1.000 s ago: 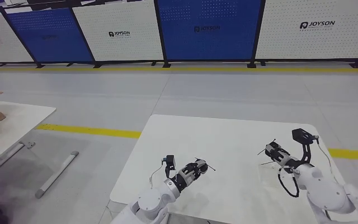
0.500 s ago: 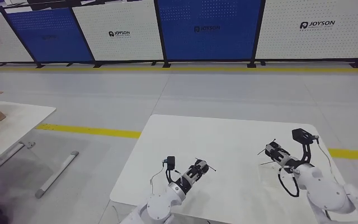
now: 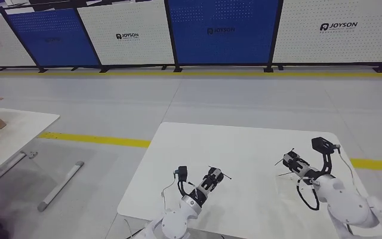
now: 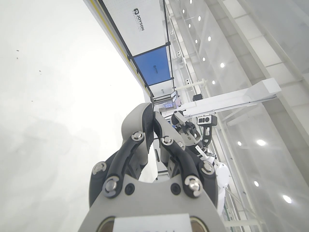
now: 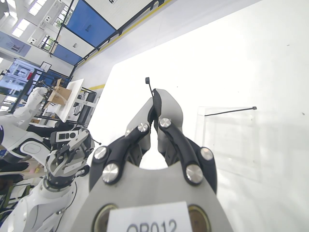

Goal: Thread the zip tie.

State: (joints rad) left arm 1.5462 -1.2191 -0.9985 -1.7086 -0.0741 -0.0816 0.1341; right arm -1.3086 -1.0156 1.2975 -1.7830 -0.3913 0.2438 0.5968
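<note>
The right pincer (image 5: 154, 92) is closed on a zip tie (image 5: 147, 80). The left pincer (image 4: 152, 113) grips a second zip tie (image 3: 225, 177) above the surface (image 3: 250, 143).

Left claw (image 4: 152, 118) closed, dark pads (image 4: 147, 124) pressed together at the tips, over the white desk (image 4: 48, 73). Right claw (image 4: 181, 121) farther off just beyond it. Blue and white panels (image 4: 152, 66) past the desk's far edge.
</note>
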